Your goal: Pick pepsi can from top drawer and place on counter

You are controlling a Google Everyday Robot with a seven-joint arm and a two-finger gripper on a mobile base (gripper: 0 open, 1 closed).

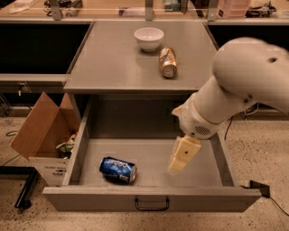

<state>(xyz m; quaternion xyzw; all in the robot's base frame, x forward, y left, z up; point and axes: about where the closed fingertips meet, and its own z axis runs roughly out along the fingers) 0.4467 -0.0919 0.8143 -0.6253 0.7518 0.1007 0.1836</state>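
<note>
The pepsi can (118, 169) lies on its side in the front left of the open top drawer (153, 200). The drawer is pulled out under the grey counter (117, 58). My gripper (180, 155) hangs from the white arm over the middle right of the drawer, to the right of the can and apart from it. It holds nothing that I can see.
A white bowl (149, 38) and a gold-tan can (168, 62) on its side sit on the counter. An open cardboard box (43, 135) stands on the floor left of the drawer. A tan wooden surface (135, 9) runs along the back.
</note>
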